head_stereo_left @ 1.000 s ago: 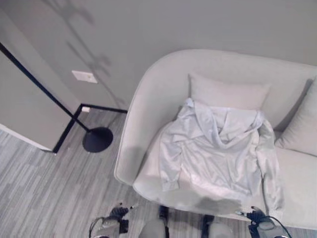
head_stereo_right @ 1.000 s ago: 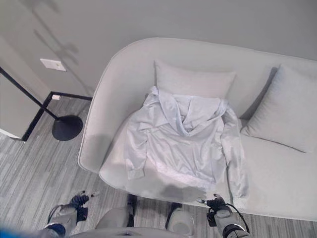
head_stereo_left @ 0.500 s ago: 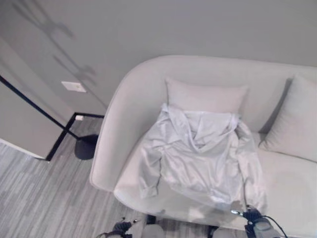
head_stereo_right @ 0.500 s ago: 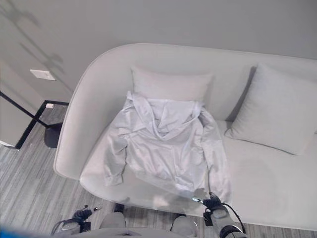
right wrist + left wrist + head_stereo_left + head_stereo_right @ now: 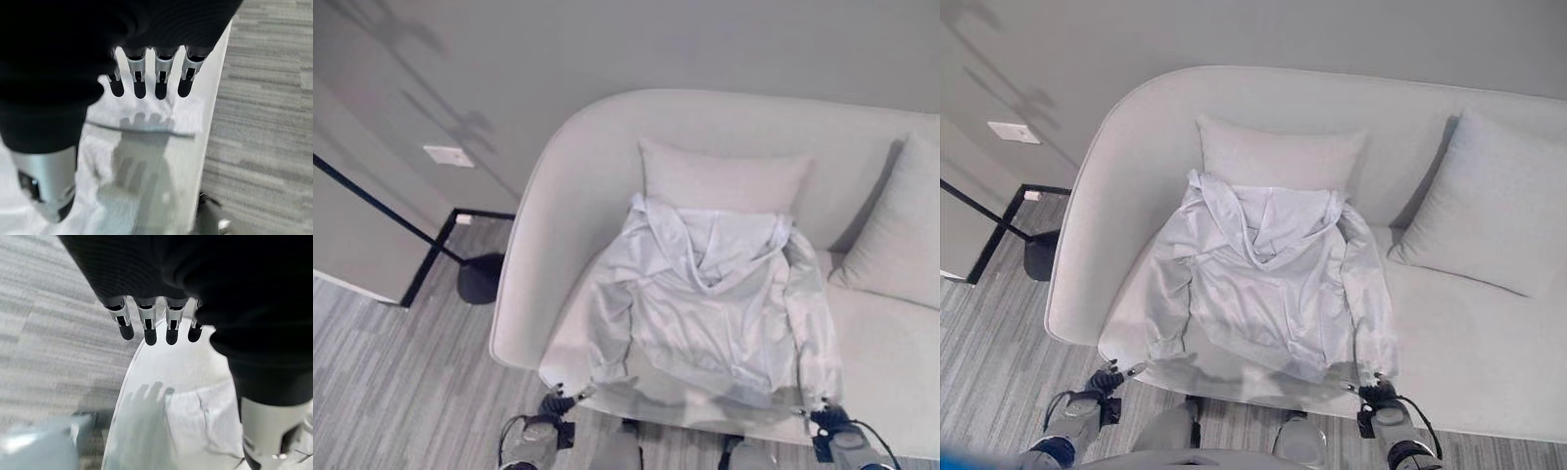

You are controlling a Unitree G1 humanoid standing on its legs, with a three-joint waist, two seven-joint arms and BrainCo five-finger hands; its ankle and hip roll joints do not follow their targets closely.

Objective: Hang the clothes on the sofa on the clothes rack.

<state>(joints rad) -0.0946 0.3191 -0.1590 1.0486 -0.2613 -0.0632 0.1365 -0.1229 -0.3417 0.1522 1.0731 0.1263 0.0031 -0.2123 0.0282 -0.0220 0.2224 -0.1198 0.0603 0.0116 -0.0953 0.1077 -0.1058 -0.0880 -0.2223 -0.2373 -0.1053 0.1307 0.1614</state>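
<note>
Hooded jacket point(image 5: 710, 304) lies spread at centre frame on the pale sofa point(image 5: 538, 255). At lower frame, left hand point(image 5: 555, 403) and right hand point(image 5: 827, 419) hover with fingers straight, holding nothing.

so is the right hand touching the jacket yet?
Apart. In the right wrist view the right hand hangs with straight fingers above the jacket, casting its shadow on the cloth below. The head views show it at the sofa's front edge.
</note>
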